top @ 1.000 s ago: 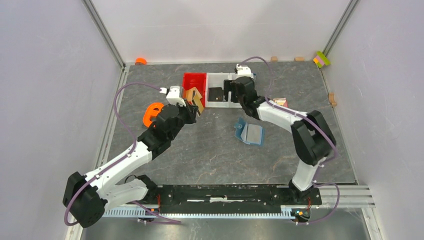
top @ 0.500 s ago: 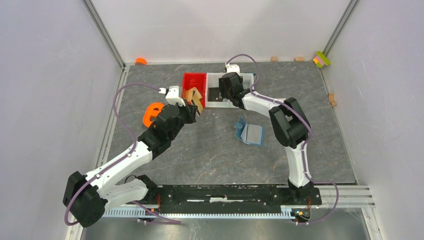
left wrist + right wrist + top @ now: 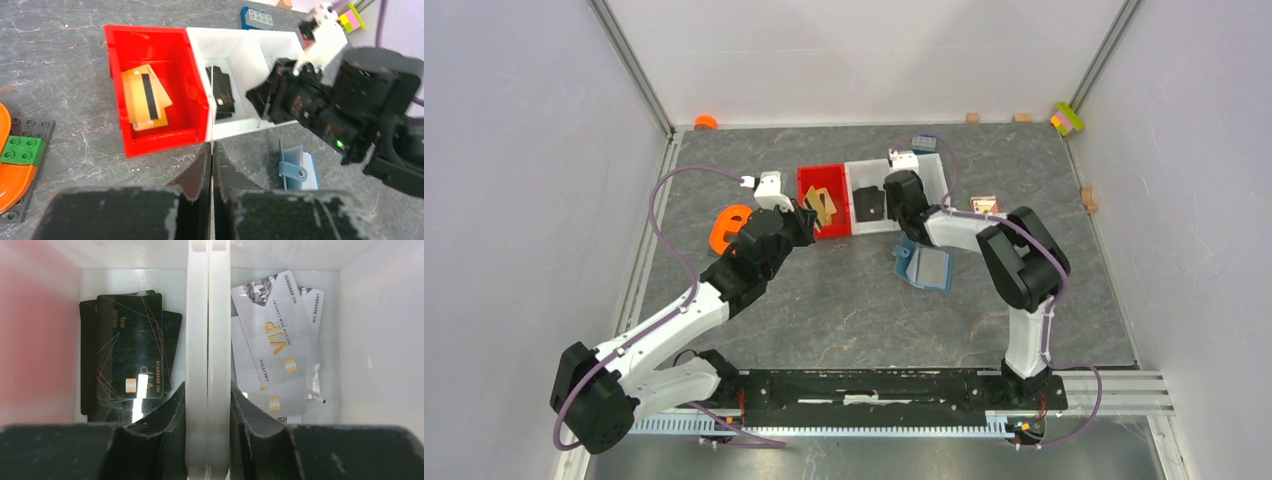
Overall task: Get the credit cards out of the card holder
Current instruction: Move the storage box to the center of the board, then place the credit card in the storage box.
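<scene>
Card holder: the card holder (image 3: 924,267) lies open and flat on the table (image 3: 824,310), paler inside face up, at 5 o'clock from the row of bins and apart from them. Whether any card is left in it cannot be told.
Tan-gold cards: at least three tan-gold cards (image 3: 145,97), the upper one showing a dark stripe, lie overlapped in the red bin (image 3: 165,139).
Black cards: a loose stack of black cards (image 3: 129,357) lies in the middle bin (image 3: 135,280), which is white and stands at 3 o'clock of the red bin.
Silver cards: several silvery-grey cards (image 3: 277,345), marked VIP, lie fanned in the end bin (image 3: 370,340), also white.
Right jaws: reaching down from above and pressed against the paired white walls (image 3: 208,315) where the middle bin and end bin meet, one finger in each bin. No card is held.
Left jaws: closed on a thin card held edge-on, at 9 o'clock of the seam between the red bin and middle bin. Contact with the bins cannot be told.
Other items: a blue brick (image 3: 923,144) sits at 12 o'clock of the end bin. An orange piece (image 3: 729,226) lies at 9 o'clock of the left jaws.
</scene>
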Robot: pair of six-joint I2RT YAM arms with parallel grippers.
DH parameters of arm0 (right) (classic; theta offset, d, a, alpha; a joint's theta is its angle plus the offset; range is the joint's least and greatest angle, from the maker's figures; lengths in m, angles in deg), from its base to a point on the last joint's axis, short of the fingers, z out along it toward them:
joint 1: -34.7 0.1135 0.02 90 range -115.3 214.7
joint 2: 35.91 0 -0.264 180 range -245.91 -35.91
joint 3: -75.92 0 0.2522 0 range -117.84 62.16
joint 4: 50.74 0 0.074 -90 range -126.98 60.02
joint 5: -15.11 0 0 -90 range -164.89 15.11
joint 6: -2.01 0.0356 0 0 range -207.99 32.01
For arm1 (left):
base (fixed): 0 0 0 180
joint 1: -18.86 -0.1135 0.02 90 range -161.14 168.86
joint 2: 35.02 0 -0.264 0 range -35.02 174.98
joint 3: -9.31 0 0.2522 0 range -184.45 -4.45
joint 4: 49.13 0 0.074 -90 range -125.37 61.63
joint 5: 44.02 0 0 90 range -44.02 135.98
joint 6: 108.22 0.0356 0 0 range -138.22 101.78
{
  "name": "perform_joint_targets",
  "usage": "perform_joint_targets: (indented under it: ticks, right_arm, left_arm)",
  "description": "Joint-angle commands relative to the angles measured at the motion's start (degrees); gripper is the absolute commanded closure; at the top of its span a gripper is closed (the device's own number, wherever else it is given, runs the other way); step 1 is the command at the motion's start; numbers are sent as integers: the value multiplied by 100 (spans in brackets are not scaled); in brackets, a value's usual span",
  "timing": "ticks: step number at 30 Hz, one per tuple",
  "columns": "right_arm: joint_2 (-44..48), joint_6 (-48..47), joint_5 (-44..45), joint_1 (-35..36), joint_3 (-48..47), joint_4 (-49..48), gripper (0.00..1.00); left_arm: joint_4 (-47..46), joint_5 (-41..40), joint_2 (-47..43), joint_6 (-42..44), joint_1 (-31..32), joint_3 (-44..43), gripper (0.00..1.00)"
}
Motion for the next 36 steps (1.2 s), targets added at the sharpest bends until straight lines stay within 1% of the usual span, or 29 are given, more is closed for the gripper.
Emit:
perform_joint_targets:
  ticks: [1,3,5,11,14,17,21,23,28,30,33,36]
  right_arm:
    - [960,-363,339,73,769,-1886,97]
    - [1158,-473,391,107,1135,-2329,99]
    - [1307,-558,442,145,1458,-2714,99]
    - [1414,-550,524,172,1540,-2744,100]
    - [1362,-441,509,170,1464,-2599,99]
    - [1247,-243,421,167,1398,-2448,98]
    - [1049,121,352,167,1163,-1964,96]
    - [997,243,345,171,1034,-1763,96]
    - [950,500,249,181,1134,-1920,95]
    - [834,612,185,181,1010,-1773,94]
    - [563,862,48,180,494,-1121,90]
    - [446,937,-109,179,292,-870,82]
  left_arm:
    - [-240,-260,16,6,17,-1,98]
    - [-235,-276,39,19,18,-4,98]
    - [-235,-291,72,28,16,-7,98]
    - [-217,-220,274,126,17,-95,98]
    - [-153,-233,523,197,17,-225,98]
    - [-249,-484,878,301,8,-352,98]
    - [117,-481,1379,380,8,-770,98]
    - [67,-480,1383,352,8,-740,98]
    - [-11,-654,1214,408,0,-639,98]
    - [-13,-675,1243,428,-8,-650,98]
    - [147,-498,1422,402,-23,-810,98]
    - [207,-436,1579,376,-42,-912,98]
